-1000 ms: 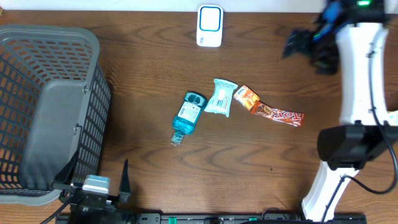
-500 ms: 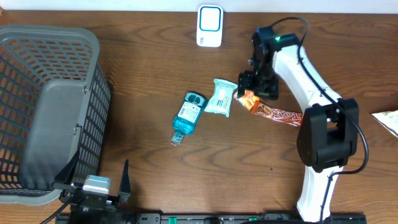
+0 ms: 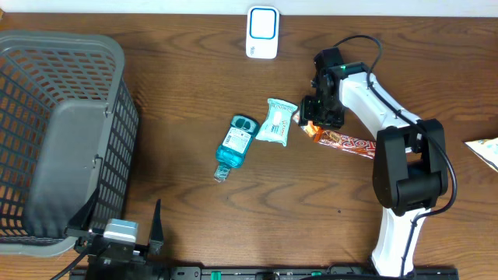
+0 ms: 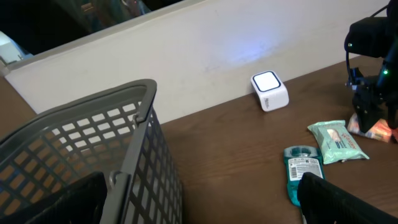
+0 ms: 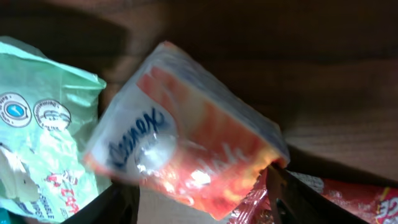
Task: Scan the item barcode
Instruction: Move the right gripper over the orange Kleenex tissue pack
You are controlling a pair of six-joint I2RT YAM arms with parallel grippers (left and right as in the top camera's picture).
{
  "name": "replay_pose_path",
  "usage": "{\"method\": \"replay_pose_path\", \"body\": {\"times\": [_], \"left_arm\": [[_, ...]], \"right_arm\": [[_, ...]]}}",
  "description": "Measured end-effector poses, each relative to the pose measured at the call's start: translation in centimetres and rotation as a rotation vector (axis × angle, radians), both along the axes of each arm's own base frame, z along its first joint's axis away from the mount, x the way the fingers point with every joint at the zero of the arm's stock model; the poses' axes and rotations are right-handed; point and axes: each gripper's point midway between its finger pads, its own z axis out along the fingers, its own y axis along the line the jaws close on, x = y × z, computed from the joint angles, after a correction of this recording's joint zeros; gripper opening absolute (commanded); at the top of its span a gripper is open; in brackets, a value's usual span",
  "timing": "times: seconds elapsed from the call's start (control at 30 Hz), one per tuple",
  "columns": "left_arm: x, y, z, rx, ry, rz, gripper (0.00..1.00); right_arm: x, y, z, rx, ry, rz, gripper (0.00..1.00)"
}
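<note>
Nearest us, at the lower left of the overhead view, the left gripper (image 3: 118, 220) sits parked with its jaws wide apart and nothing in them, beside the basket (image 3: 117, 155). We judge it is keeping out of the other arm's way.

Mid-frame, three items lie in a loose row on the table (image 3: 194, 78): a blue bottle (image 3: 236, 144), a green wipes pack (image 3: 276, 122) just right of it, then the orange tissue pack (image 5: 186, 134), whose far end overlaps a candy bar (image 3: 354, 145).

The right gripper (image 3: 313, 120) hangs directly over the tissue pack, its jaws partway open and standing either side of it. We cannot tell whether they bear on the wrapper yet. We take this pack as the item chosen for scanning.

Farthest off, at the top centre, the scanner (image 3: 263, 33) sits well apart from the pack, its window lit, so the pack would need to be lifted and carried there.
</note>
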Motion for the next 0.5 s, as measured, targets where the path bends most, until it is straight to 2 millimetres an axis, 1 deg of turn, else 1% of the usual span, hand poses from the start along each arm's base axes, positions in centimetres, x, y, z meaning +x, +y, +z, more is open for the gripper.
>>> {"method": "replay_pose_path", "body": {"times": [0.03,0.1,0.17,0.23,0.3,0.37,0.5], "left_arm": [[0.0,0.0,0.0,0.000,0.000,0.000,0.98],[0.0,0.0,0.0,0.000,0.000,0.000,0.98],[0.0,0.0,0.0,0.000,0.000,0.000,0.98],[0.0,0.0,0.0,0.000,0.000,0.000,0.98],[0.0,0.0,0.0,0.000,0.000,0.000,0.98],[0.0,0.0,0.0,0.000,0.000,0.000,0.98],[0.0,0.0,0.0,0.000,0.000,0.000,0.98]], "right_arm": [[0.1,0.0,-0.1,-0.001,-0.003,-0.001,0.64],[0.0,-0.1,-0.4,-0.003,-0.002,-0.002,0.71],[0.0,-0.1,-0.5,-0.003,-0.007,0.001,0.73],[0.4,0.1,-0.5,0.002,-0.024,0.001,0.72],[0.8,0.3,-0.4,0.010,-0.038,0.006,0.67],[0.9,0.6,-0.4,0.023,-0.046,0.019,0.65],[0.7,1.1,-0.3,0.040,-0.045,0.044,0.68]]}}
